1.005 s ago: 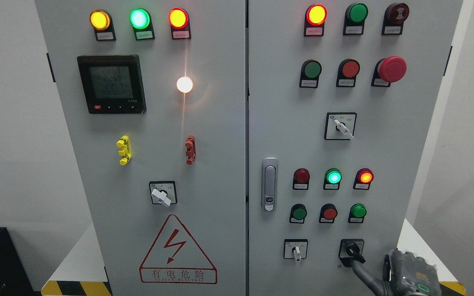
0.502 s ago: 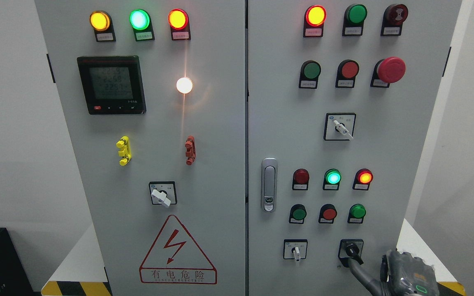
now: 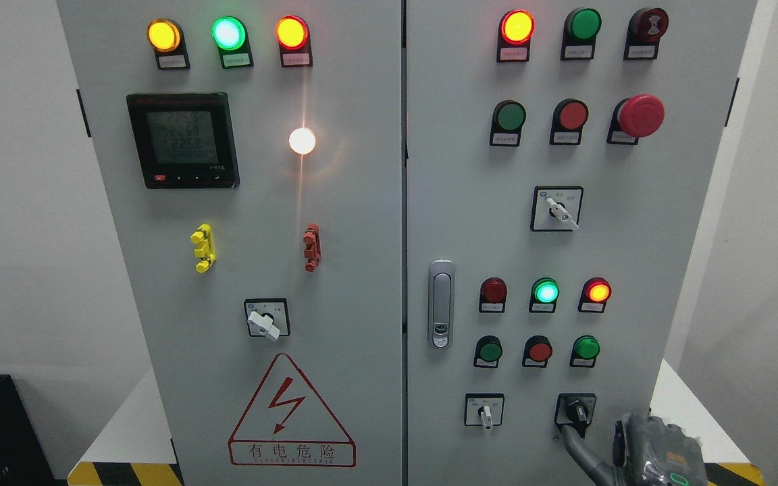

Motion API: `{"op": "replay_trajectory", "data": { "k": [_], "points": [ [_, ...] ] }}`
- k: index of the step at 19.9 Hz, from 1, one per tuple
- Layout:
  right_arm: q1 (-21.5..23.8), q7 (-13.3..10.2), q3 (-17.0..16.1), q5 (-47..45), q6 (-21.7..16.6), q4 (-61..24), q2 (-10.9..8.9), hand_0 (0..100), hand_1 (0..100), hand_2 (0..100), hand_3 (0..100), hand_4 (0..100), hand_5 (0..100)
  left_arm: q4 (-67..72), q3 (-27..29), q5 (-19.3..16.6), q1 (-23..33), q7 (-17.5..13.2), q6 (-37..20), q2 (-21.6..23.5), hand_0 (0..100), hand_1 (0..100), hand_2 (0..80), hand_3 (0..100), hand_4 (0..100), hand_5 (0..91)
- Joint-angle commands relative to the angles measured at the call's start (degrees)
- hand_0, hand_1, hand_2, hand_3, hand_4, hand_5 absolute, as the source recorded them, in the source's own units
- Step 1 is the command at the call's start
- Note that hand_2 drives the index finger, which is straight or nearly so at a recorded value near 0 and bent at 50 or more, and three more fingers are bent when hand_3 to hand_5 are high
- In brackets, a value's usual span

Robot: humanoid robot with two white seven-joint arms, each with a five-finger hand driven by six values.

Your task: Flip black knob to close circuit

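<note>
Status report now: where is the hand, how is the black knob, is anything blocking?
Right hand low right, one finger reaching up to the black knob. Knob handle points down. Left hand out of view. Nothing blocking.

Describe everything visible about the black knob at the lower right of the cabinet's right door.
The black knob is a small rotary selector of dark, plastic-looking material, set on a square black-framed plate at the bottom right of the grey right door, right of a white-handled switch. Its pointer handle angles downward, slightly right. A dark finger of the right hand reaches up from the lower right and meets the knob's lower edge; how firm the contact is cannot be told.
</note>
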Motion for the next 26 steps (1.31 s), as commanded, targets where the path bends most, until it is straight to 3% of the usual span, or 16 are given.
{"op": "replay_trajectory", "data": {
  "k": [1, 8, 13, 15, 21, 26],
  "points": [
    [2.74, -2.01, 3.59, -3.02, -0.45, -3.56, 0.3, 0, 0, 85, 100, 89, 92, -1.32, 0.0, 0.0, 1.23, 0.0, -0.03, -0.02, 12, 56, 0.0, 0, 0, 0.0],
    [9.68, -3.51, 3.95, -13.12, -0.63, -12.7, 0.92, 0, 0, 72, 98, 84, 82, -1.32, 0.0, 0.0, 1.23, 0.0, -0.03, -0.02, 12, 56, 0.0, 0, 0, 0.0],
    [14.6, -10.8, 3.86, -31.91, -1.86, -15.87, 0.83, 0, 0, 60, 86, 76, 63, -1.32, 0.0, 0.0, 1.23, 0.0, -0.03, -0.02, 12, 56, 0.0, 0, 0, 0.0],
    [16.97, -12.13, 3.77, -41.23, -2.12, -17.01, 0.74, 0, 0, 57, 83, 73, 58, -1.32, 0.0, 0.0, 1.23, 0.0, -0.03, -0.02, 12, 56, 0.0, 0, 0, 0.0],
    [24.18, -13.18, 3.59, -60.4, -2.39, -20.53, 0.39, 0, 0, 44, 68, 63, 53, -1.32, 0.0, 0.0, 1.23, 0.0, -0.03, -0.02, 12, 56, 0.0, 0, 0, 0.0],
    [27.7, -14.77, 3.42, -74.21, -5.99, -20.53, 0.3, 0, 0, 33, 52, 50, 47, -1.32, 0.0, 0.0, 1.23, 0.0, -0.03, 0.07, 12, 56, 0.0, 0, 0, 0.0]
  ]
}}
